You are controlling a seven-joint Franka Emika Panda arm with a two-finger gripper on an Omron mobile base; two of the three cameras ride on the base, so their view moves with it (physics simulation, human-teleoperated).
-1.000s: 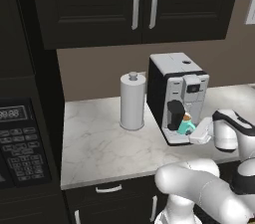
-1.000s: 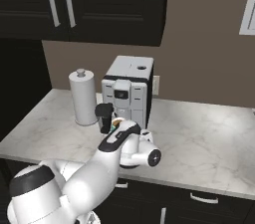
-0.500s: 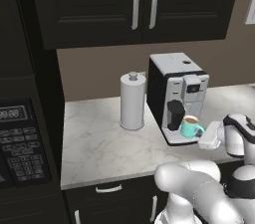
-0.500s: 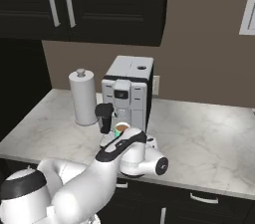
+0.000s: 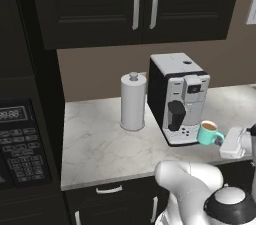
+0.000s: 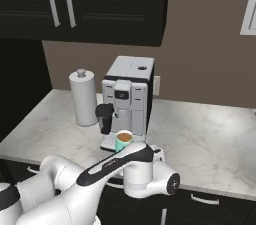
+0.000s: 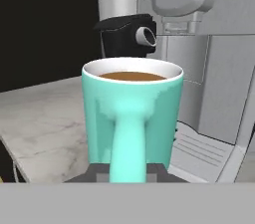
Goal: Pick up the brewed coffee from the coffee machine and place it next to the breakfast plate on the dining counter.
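Note:
The brewed coffee [image 7: 132,111] is a teal mug with brown coffee at its rim. My gripper [image 7: 129,172] is shut on its side handle, and a dark fingertip [image 7: 99,170] shows on each side of the handle's base. In the left base view the mug [image 5: 209,132] hangs just right of the coffee machine [image 5: 177,99], clear of the spout, with my gripper [image 5: 220,139] to the right of it. In the right base view the mug [image 6: 123,140] is in front of the coffee machine [image 6: 127,101], just above my arm. The breakfast plate and the dining counter are out of view.
A white paper-towel roll [image 5: 133,101] stands left of the machine on the marble counter [image 5: 100,144]. A black microwave panel [image 5: 20,144] is at the far left. Dark wall cabinets [image 5: 140,4] hang overhead. Open counter [image 6: 210,139] stretches to the right.
My gripper has closed on the mug's handle and drawn the mug out from under the spout, off the drip tray and away from the machine.

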